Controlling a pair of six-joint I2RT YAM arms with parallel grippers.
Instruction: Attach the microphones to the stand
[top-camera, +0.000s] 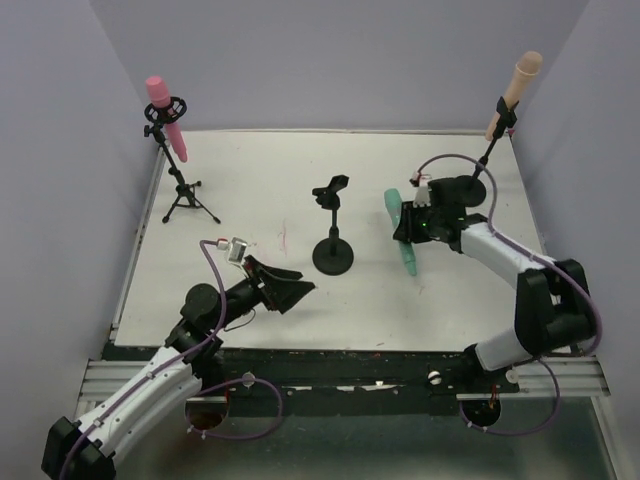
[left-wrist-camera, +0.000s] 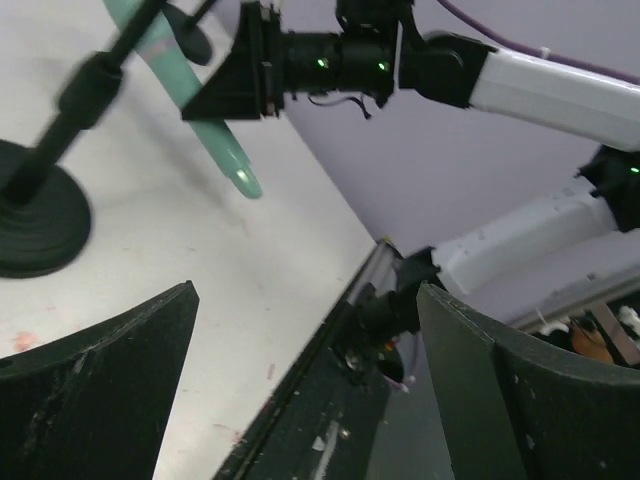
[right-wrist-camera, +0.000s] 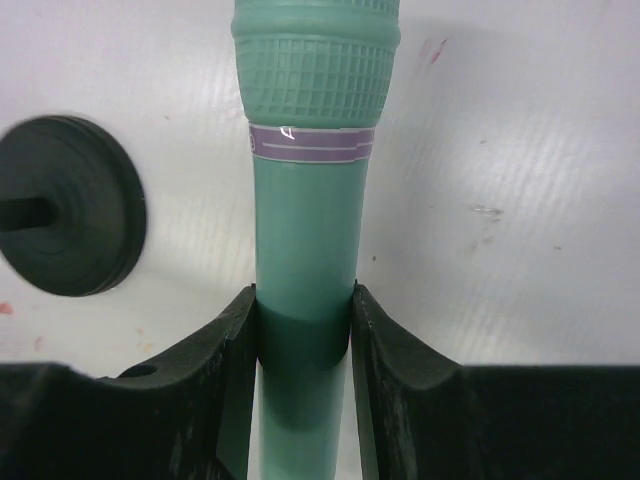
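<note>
The right fingers (right-wrist-camera: 232, 350) are clamped tight on the lower shaft of the teal-green microphone (right-wrist-camera: 305, 220), whose long axis runs straight ahead from them, ribbed head foremost; off to their left stands the empty middle stand (top-camera: 333, 225), its round base (right-wrist-camera: 70, 205) on the table (top-camera: 250, 180), its clip (top-camera: 333, 189) higher up; so the carry, I judge, goes leftward, and the right arm does it; the left fingers (left-wrist-camera: 100, 380) gape wide, holding nothing, beyond the stand.

The teal mic (right-wrist-camera: 305, 200) in my right pincer (right-wrist-camera: 303, 310) runs off top and bottom edges; the stand (left-wrist-camera: 60, 120) blurs upper left.
</note>
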